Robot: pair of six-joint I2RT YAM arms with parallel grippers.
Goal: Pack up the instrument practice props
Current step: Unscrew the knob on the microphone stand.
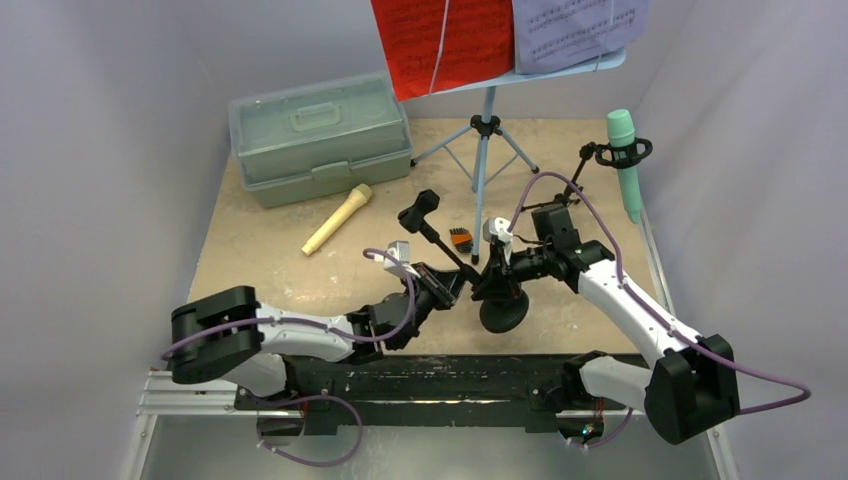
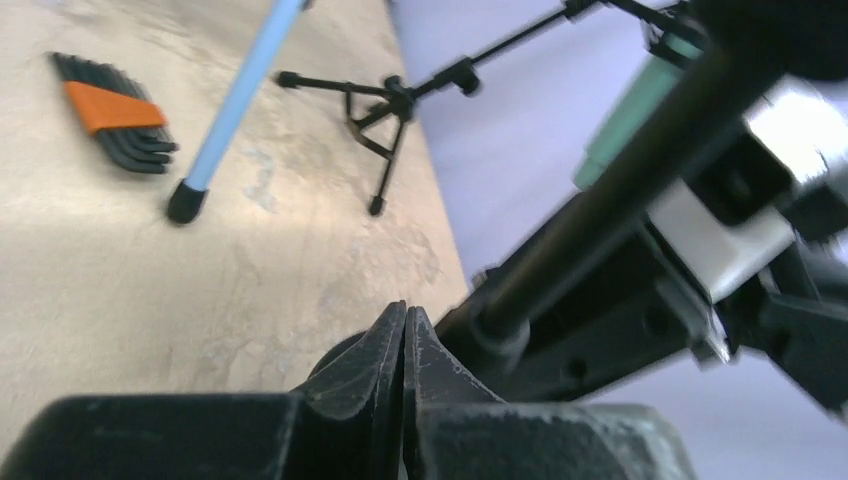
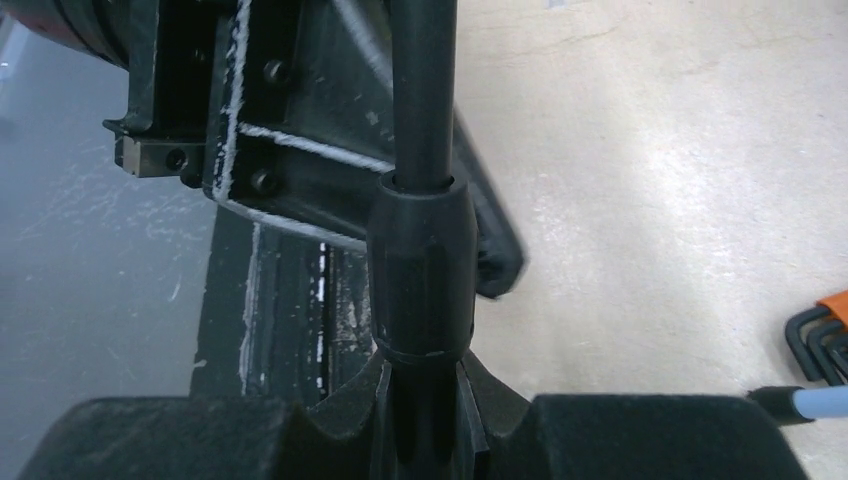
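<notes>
The round-base mic holder (image 1: 503, 312) stands at the table's near edge, its pole (image 3: 423, 90) leaning back left to a clip (image 1: 420, 205). My right gripper (image 3: 422, 380) is shut on the pole just below its collar (image 3: 420, 270); it also shows in the top view (image 1: 492, 283). My left gripper (image 2: 405, 315) is shut and empty, close beside the same pole (image 2: 610, 205); it too shows from above (image 1: 450, 285). The tan microphone (image 1: 338, 218) lies on the table. The teal microphone (image 1: 627, 160) hangs in the ring-top tripod holder (image 1: 600, 155). The light-blue music rack (image 1: 485, 130) holds red (image 1: 440, 40) and purple (image 1: 575, 30) sheets.
A pale green case (image 1: 320, 135) sits shut at the back left. A set of hex keys in an orange holder (image 1: 460, 238) lies beside the rack's near leg (image 2: 235, 105). Walls stand close on the left, right and back.
</notes>
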